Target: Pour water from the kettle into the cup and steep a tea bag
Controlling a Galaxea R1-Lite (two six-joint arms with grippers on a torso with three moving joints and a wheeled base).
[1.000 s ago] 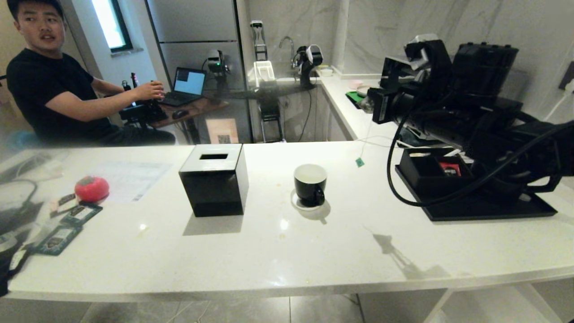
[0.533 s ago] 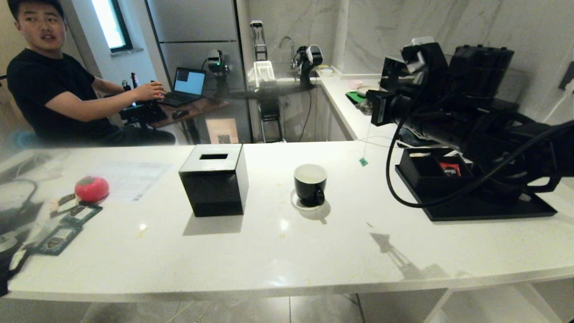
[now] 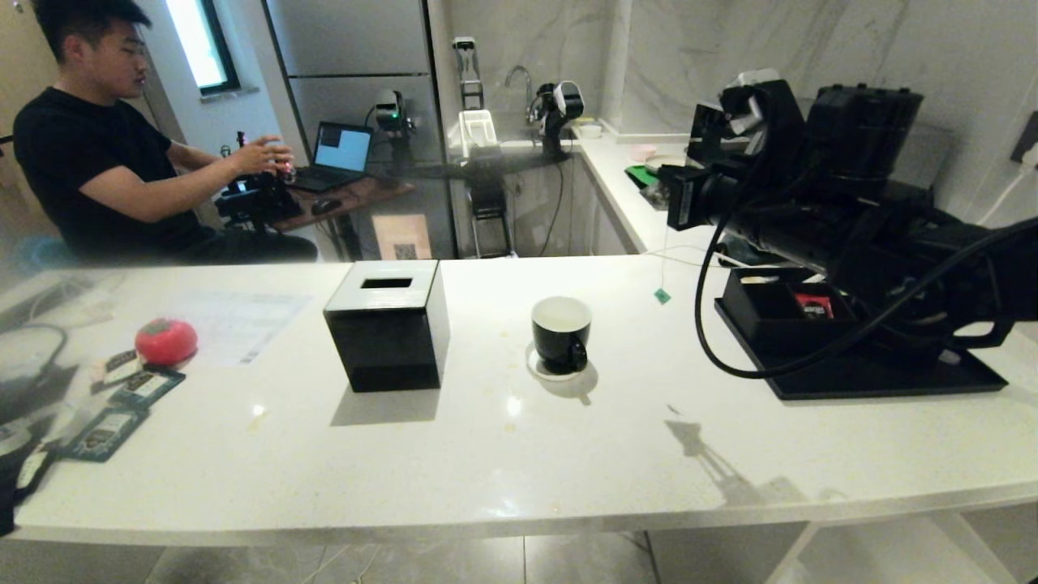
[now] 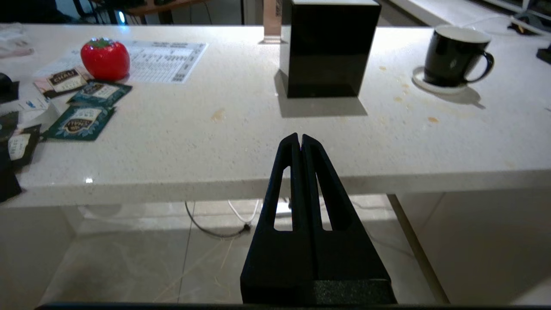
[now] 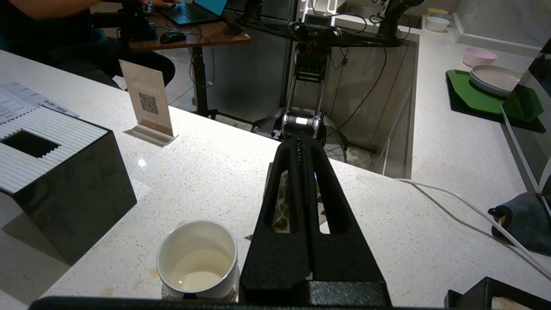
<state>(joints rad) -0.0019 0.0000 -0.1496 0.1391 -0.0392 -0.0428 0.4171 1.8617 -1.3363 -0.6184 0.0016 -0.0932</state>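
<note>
desk [image 3: 486, 454]: white speckled top, carries everything below; a few brownish stains near the cup.
person [image 3: 89, 162]: seated beyond the desk's far left, black shirt, hands at a side table with a laptop [image 3: 340, 154].
right arm [image 3: 811, 211]: big black mass raised over the right side of the desk, above the tray.
tray [image 3: 884, 373]: black, far right on the desk; holds a black compartment box with a small red packet [image 3: 813, 305] inside.
kettle: cannot pick it out; right arm covers that area.
tissue box [image 3: 389, 324]: black cube, white slotted top, left of the cup, well apart from it.
right hand [image 5: 300, 144]: fingers pressed together, clamped on the tea bag; held up in the air right of the cup.
left hand [image 4: 300, 138]: fingers together, nothing in it; sits low in front of the desk's near edge, outside the head view.
cup [image 3: 561, 332]: black mug, white inside, upright on a small white coaster, mid-desk. There is a little pale liquid in it.
red tomato-shaped thing [image 3: 165, 341]: left side, beside a printed sheet.
teal sachets [image 3: 122, 405]: flat, scattered at the far left edge.
tea bag [image 5: 282, 206]: pale bag seen through the right hand's finger slots; string hangs down, green tag [image 3: 662, 296] dangles right of the cup, clear of it.
</note>
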